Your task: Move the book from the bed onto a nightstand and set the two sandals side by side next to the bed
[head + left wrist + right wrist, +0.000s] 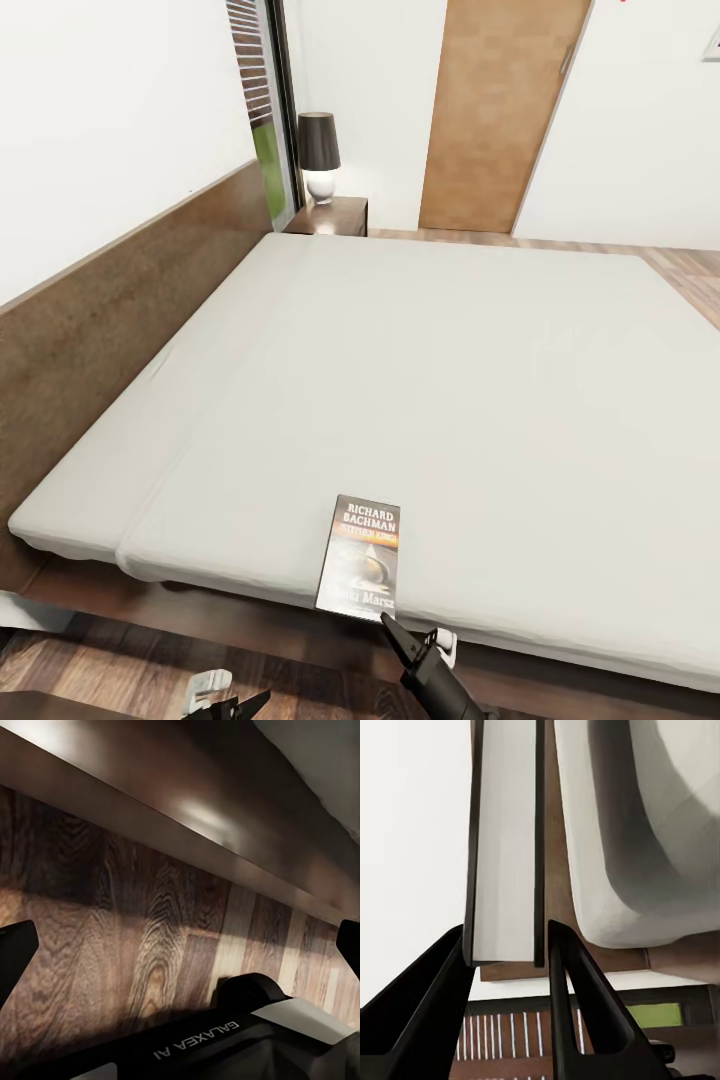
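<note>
The book (360, 555) is held in the air just above the bed (450, 380), its near end hanging over the mattress's front edge. My right gripper (395, 628) holds that overhanging end. In the right wrist view the book (506, 832) shows edge-on, and the right gripper (510, 937) has its two fingers pressed against both covers, shut on it. My left gripper (240, 705) hangs low over the wood floor by the bed frame; the left gripper (180, 945) is open with nothing between its fingers. A nightstand (335, 215) stands at the far corner of the bed. The sandals are out of view.
A brown headboard (120, 300) runs along the left wall. A black-shaded lamp (320, 155) stands on the nightstand. A tan door (500, 110) is in the far wall. The dark bed frame (187, 810) runs just above the plank floor (112, 945).
</note>
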Controlling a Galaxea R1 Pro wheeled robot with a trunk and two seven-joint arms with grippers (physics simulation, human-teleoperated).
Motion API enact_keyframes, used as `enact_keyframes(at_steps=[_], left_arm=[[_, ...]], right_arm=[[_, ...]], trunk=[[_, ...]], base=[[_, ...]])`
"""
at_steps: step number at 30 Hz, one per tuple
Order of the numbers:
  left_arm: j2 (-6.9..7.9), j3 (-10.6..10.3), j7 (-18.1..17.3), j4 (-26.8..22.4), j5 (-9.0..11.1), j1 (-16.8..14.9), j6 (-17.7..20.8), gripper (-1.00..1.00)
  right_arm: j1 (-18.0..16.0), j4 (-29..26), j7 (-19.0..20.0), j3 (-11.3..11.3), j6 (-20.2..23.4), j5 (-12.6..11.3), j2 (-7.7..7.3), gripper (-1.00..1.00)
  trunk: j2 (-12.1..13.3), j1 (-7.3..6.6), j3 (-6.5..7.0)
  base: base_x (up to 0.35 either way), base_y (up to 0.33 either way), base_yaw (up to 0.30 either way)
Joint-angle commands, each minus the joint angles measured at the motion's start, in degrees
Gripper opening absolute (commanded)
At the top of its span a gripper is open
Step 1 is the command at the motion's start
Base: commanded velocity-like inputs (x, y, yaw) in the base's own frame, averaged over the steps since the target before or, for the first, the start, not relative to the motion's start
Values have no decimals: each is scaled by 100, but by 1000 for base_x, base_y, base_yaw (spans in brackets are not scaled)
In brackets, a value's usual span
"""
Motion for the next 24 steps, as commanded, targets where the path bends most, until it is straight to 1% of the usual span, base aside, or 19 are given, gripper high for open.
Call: enact_keyframes(at_steps=[1,24], left_arm=[[1,-49,-7,4,23,-3,-50,100],[1,-49,-8,4,21,-3,-50,100]], right_arm=[[0,-1,14,30,74,-53,0,-100],[-2,-1,14,31,74,-53,-1,-100]], trunk=[[39,-23,14],[961,-528,427]], base=[[0,0,0],[0,0,0]])
